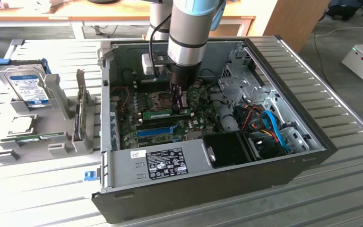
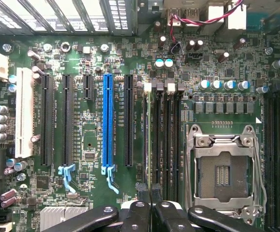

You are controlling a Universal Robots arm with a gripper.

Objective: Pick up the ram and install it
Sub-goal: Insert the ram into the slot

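Here's my arm (image 1: 191,28): a fat silver-grey tube with a pale blue cap up top and a black ring lower down. Below that comes a black wrist section with a white camera box (image 1: 151,64) mounted on its side (a thin black cable (image 1: 150,35) trails above it). My gripper (image 2: 149,189) is all black: link bars (image 2: 89,217), round silver pivot screws (image 2: 108,210), blocky fingertips (image 2: 142,188).

the arm (image 1: 191,23) is cut off by the exterior view's top edge, the gripper (image 2: 149,189) is clipped by the wrist view's frame, the ram (image 1: 159,114) is partly covered by it so chips can't be made out, and the case label (image 1: 166,163) is too small to be read
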